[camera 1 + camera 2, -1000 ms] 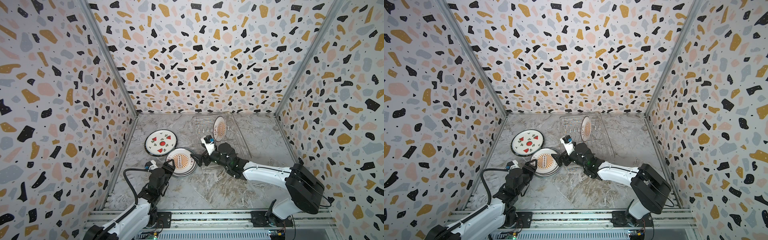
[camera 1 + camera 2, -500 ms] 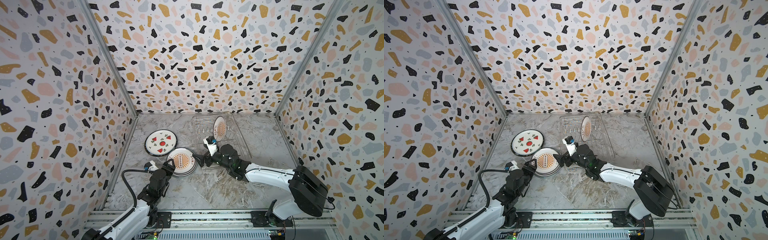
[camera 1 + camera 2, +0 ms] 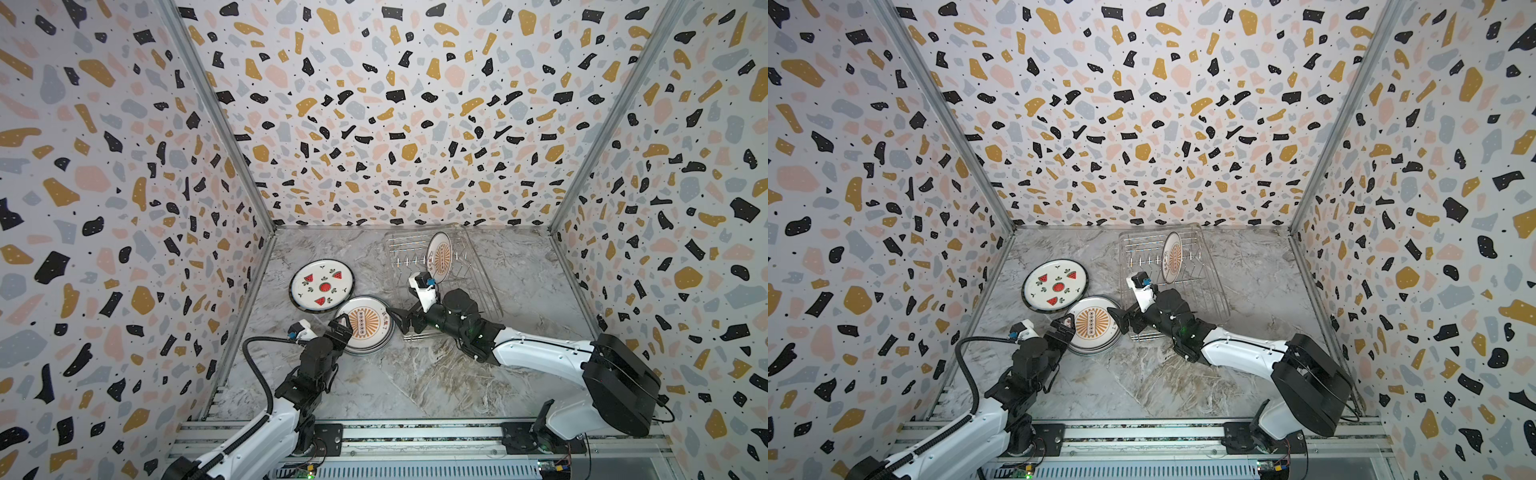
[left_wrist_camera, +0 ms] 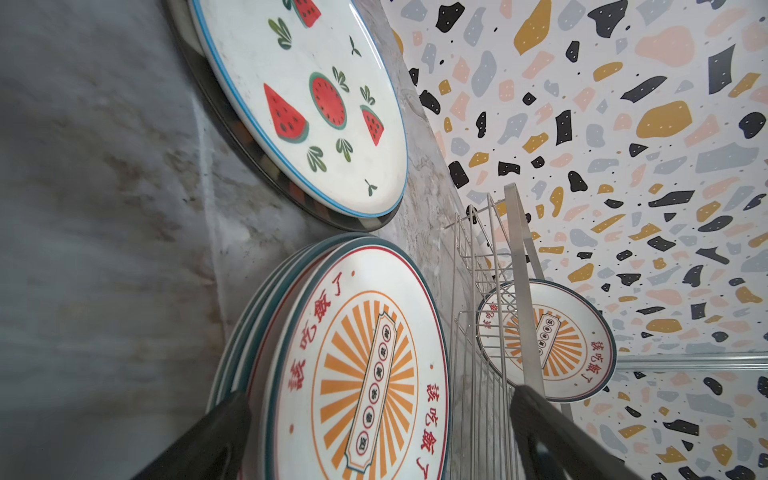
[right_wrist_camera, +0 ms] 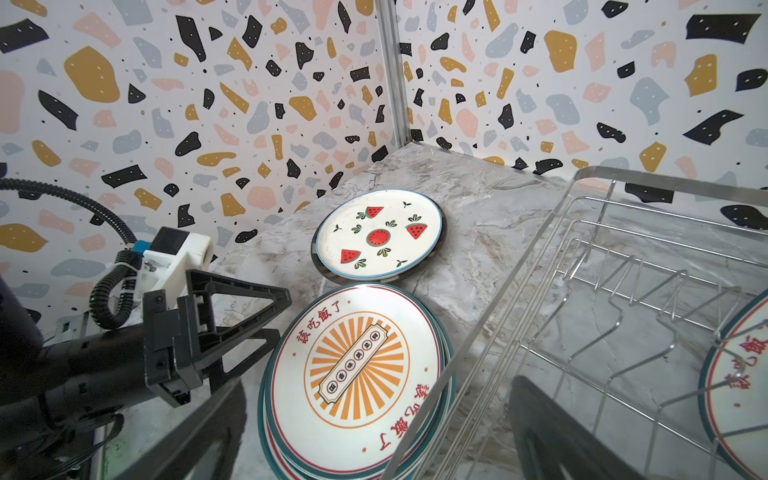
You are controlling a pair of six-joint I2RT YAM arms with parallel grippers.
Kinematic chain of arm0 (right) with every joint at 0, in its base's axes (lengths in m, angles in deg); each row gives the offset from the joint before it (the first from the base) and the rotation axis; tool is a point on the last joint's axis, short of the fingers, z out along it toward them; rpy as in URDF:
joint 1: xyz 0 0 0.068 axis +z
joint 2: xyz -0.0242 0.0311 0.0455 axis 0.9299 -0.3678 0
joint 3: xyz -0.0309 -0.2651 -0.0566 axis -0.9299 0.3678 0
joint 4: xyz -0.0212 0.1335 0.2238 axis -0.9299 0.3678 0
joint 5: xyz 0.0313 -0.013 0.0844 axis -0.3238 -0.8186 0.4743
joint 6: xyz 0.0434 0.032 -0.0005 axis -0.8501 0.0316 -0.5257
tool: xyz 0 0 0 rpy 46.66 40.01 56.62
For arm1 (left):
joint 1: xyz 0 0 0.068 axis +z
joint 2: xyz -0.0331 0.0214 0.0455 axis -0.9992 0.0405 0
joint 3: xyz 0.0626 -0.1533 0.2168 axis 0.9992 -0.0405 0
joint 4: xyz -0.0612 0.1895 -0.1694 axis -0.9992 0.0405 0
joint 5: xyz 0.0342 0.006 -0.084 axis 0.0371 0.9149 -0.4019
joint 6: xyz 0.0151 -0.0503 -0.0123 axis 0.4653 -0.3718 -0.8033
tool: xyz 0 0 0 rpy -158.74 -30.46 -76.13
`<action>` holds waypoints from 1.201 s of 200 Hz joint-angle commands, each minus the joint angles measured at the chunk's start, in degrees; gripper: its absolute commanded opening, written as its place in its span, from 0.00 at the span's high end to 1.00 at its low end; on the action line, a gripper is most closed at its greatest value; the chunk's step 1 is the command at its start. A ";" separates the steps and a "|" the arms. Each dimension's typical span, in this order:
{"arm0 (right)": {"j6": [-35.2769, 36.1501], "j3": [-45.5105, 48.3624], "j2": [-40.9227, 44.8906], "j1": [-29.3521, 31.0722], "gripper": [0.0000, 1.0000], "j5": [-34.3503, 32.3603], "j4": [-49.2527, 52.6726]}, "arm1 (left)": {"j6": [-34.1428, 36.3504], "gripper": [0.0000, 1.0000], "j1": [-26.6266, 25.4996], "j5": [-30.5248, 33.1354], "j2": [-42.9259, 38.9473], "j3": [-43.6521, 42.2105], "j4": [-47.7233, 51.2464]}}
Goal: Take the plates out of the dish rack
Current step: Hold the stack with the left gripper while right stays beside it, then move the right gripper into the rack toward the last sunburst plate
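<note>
- Both top views take in the whole scene: the dish rack (image 3: 484,286) (image 3: 1210,286) sits on the marble-look table (image 3: 415,382), and one sunburst plate (image 3: 439,254) (image 3: 1172,257) stands on edge among the prongs toward the rack's far end.
- Just beside the rack's near corner, on the left arm's side, lies a stack of sunburst plates (image 3: 365,324) (image 3: 1094,330). The watermelon plate (image 3: 323,284) lies flat just beyond the stack, farther from the rack.
- Both wrist views show the stack (image 4: 361,374) as several layered rims. From above we see little more than one disc.
- The same views show a dark rim (image 4: 353,224) under the watermelon plate.
- The left gripper (image 3: 341,328) sits at the stack's edge away from the rack, jaws spread wide and clamping nothing. The right wrist view alone shows it side-on (image 5: 282,313), with its white camera housing (image 5: 178,249) and ribbed cable (image 5: 102,291).
- The right gripper (image 3: 397,320) hovers at the rack's near corner, jaws wide and empty — in its own wrist view one finger (image 5: 548,424) shows over the rack's wires and the other outside the rim.
- Red characters around the sunburst rims read 該吃飯了 — those in the centre banner are too small for us to read.
</note>
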 commanded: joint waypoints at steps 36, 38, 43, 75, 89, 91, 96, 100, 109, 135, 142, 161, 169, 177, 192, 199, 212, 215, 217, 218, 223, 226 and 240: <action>-0.16 1.86 4.62 0.22 0.01 -3.08 -2.52 | 3.42 0.00 -0.25 3.38 -2.73 1.94 2.22; -0.19 2.05 4.78 0.17 0.01 -3.20 -2.69 | 3.72 0.00 -0.20 3.39 -2.88 1.98 2.13; -0.15 2.43 5.27 0.08 0.01 -3.53 -3.15 | 4.42 0.00 -0.20 3.39 -3.18 2.12 1.89; -0.98 5.06 9.25 -0.86 0.01 -7.39 -3.64 | 10.40 0.00 -0.20 2.80 -5.92 3.39 -0.50; -1.61 6.54 11.26 -1.50 0.01 -9.35 -4.04 | 12.05 0.00 -0.23 1.67 -6.29 2.90 -3.78; -1.65 6.78 11.49 -1.60 0.01 -9.62 -4.06 | 12.32 0.00 -0.20 1.36 -6.23 2.79 -4.51; -1.95 7.18 12.02 -1.92 0.01 -10.08 -4.19 | 13.09 0.00 -0.24 0.22 -6.10 2.50 -6.39; -2.19 7.60 12.62 -2.25 0.01 -10.52 -4.15 | 13.64 0.00 -0.23 -0.71 -5.85 2.28 -8.02; -2.94 8.48 13.90 -3.24 0.01 -11.27 -3.89 | 14.57 0.00 -0.43 -2.92 -5.15 1.69 -11.74; -5.10 10.09 16.47 -6.47 0.01 -12.40 -2.03 | 17.30 0.00 -1.61 -7.47 -1.86 1.44 -21.12; -5.21 10.31 17.08 -7.37 0.01 -12.24 -1.43 | 18.00 0.00 -2.13 -7.79 -1.10 1.82 -22.24; -5.46 10.43 18.50 -9.64 0.01 -11.92 0.51 | 20.26 0.00 -4.21 -7.47 0.38 2.65 -25.25; -5.73 10.27 18.98 -10.64 0.01 -12.22 1.51 | 22.51 0.00 -5.94 -5.23 0.60 3.10 -25.39; -6.33 10.00 19.05 -11.61 0.01 -13.05 2.64 | 23.51 0.00 -7.93 -2.52 0.87 3.75 -24.96; -8.65 8.19 18.35 -14.80 0.01 -14.22 7.06 | 25.23 0.00 -10.69 -0.02 1.91 4.72 -25.25; -9.27 7.27 17.84 -16.25 0.01 -14.02 8.70 | 26.06 0.00 -11.56 -0.08 2.50 5.16 -26.01; -9.12 6.74 17.37 -18.61 0.01 -12.44 9.11 | 27.22 0.00 -12.54 -1.16 4.05 5.63 -28.91; -9.00 6.73 17.27 -19.13 0.01 -12.07 8.80 | 27.37 0.00 -12.69 -1.52 4.48 5.74 -29.59; -8.99 6.74 17.17 -19.45 0.01 -11.80 8.62 | 27.51 0.00 -12.80 -1.72 4.75 5.82 -30.03; -8.94 6.74 17.17 -19.63 0.01 -11.74 8.58 | 27.63 0.00 -12.87 -1.85 4.85 5.88 -30.28; -8.91 6.59 16.91 -20.33 0.01 -11.47 8.22 | 28.02 0.00 -13.12 -2.52 5.43 6.08 -31.43; -8.96 6.52 16.74 -20.73 0.01 -11.44 8.18 | 28.29 0.00 -13.23 -2.95 5.95 6.23 -31.99; -8.67 5.75 16.00 -22.34 0.01 -11.33 8.35 | 29.65 0.00 -14.00 -4.81 7.64 6.84 -34.75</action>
